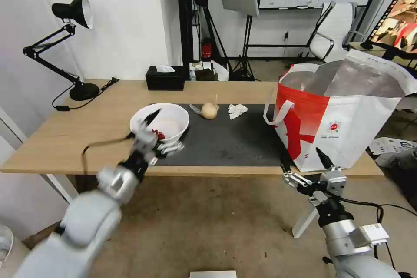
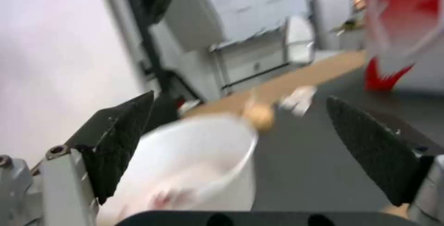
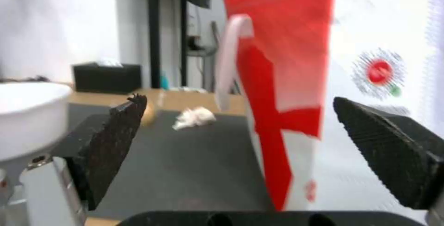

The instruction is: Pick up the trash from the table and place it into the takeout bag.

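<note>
With jaws spread at the near rim of the bowl (image 1: 161, 125), the left tool (image 1: 147, 132) could tip its red scraps onto the counter (image 1: 52, 139), while the open right tool (image 1: 304, 169) moves in front of the bag (image 1: 343, 117).

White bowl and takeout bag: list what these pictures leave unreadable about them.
- White bowl: in the head view the left gripper covers its near rim, so contact cannot be told; in the left wrist view it is smeared by blur.
- Red scraps: too small to identify.
- Takeout bag: its inside bottom is hidden by its own walls; the printing under the logo is too small to read.
</note>
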